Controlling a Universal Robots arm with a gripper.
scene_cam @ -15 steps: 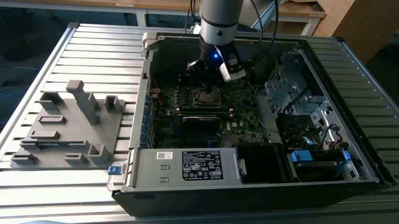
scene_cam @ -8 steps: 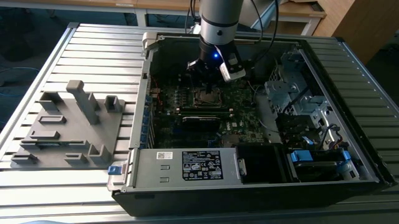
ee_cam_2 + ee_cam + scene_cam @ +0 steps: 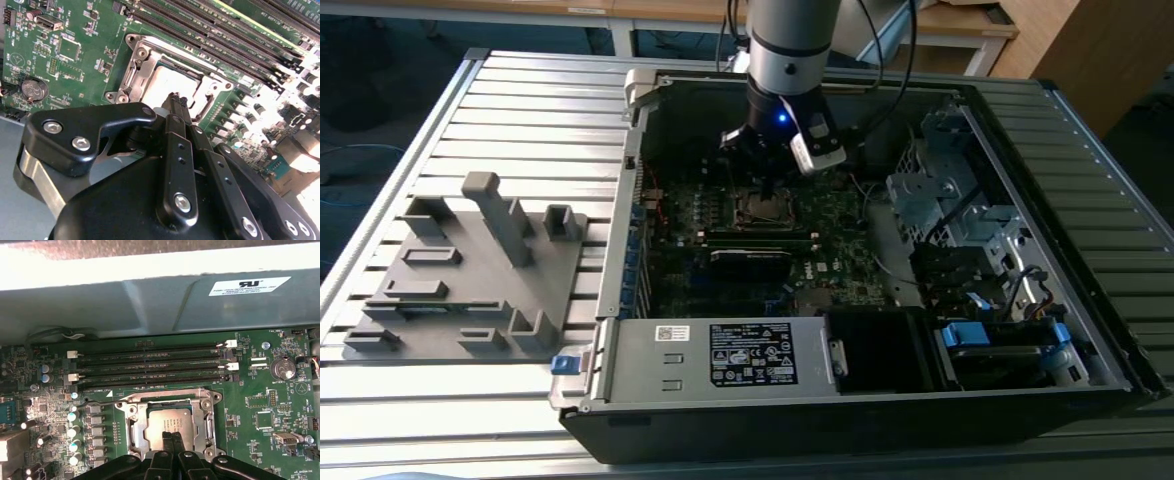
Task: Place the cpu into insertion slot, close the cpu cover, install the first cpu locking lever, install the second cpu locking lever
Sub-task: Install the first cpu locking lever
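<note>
As cpu (image 3: 167,421) lies in insertion slot (image 3: 131,424), end effector (image 3: 172,436) close above.

Uneven daylight falls on the slatted table (image 3: 520,110); inside the computer case (image 3: 854,425) shadow gathers; a blue light (image 3: 782,118) glows on the arm (image 3: 790,45) at twelve o'clock; in the second wrist view glare bleaches the cpu (image 3: 169,82) white.

Robotics lab or test workshop. An open desktop computer case (image 3: 854,400) lies on a ribbed metal worktop (image 3: 480,110). A grey moulded fixture plate (image 3: 467,290) sits by the worktop's edge at the exterior view's left. A robot arm (image 3: 790,40) stands above, with wooden desks (image 3: 961,20) beyond the far edge.
</note>
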